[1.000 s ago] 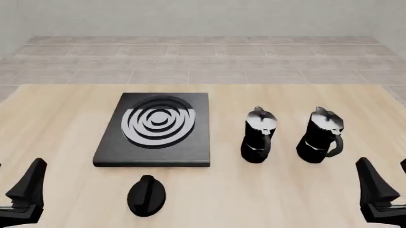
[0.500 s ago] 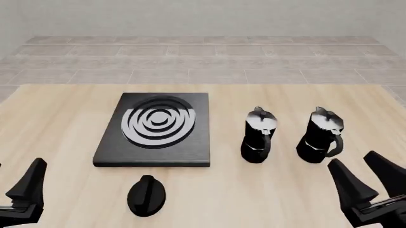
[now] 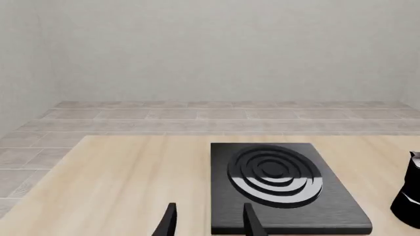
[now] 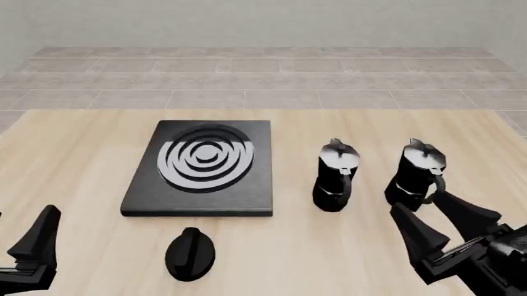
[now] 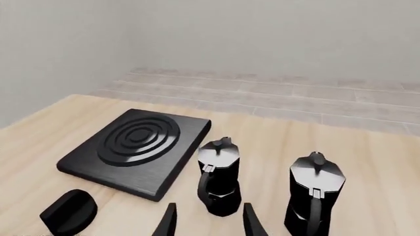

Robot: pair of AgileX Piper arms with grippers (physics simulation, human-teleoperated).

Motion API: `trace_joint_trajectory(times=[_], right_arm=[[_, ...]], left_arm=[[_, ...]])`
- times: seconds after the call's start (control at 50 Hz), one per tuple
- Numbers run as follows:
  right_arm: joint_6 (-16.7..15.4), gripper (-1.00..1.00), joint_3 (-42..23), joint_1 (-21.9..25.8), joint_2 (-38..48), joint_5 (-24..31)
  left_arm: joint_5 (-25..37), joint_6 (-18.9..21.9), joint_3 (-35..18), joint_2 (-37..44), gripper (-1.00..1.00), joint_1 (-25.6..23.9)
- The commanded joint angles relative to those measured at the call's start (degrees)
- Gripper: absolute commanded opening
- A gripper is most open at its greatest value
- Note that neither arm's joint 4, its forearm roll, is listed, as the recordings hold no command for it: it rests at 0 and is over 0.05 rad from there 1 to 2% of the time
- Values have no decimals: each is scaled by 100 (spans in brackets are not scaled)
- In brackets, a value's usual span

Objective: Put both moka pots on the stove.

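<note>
Two glossy black moka pots with silvery lids stand upright on the wooden table, right of the stove (image 4: 197, 166): the left pot (image 4: 336, 176) and the right pot (image 4: 418, 176). The wrist views repeat them: the stove (image 3: 276, 182) (image 5: 135, 145), the left pot (image 5: 220, 179) (image 3: 410, 196) and the right pot (image 5: 315, 191). My right gripper (image 4: 416, 201) is open, just in front of the right pot, its far fingertip close to the handle and holding nothing. My left gripper (image 4: 26, 213) is open at the near left, away from everything. In the wrist views both grippers' fingertips (image 3: 208, 216) (image 5: 208, 216) stand apart.
A small black oval knob (image 4: 190, 253) (image 5: 69, 212) lies on the table in front of the stove. Beyond the table's far edge is a tiled floor (image 4: 263, 80) and a pale wall.
My right gripper has swung forward and to the left, from the near right corner up to the right moka pot. The left gripper, the pots and the stove have not moved.
</note>
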Motion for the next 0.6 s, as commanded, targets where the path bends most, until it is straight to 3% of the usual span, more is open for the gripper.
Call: trace_joint_trajectory(times=[0.02,0.38,0.6], right_arm=[[-10,100,27,22,1204,-1061],[-105,100,27,281,3567,-2977],[-64,100,24,251,4479,-3704]], left_arm=[[0,-1,0,1,100,0],[0,-1,0,-1,100,0],[0,0,0,-1,100,1]])
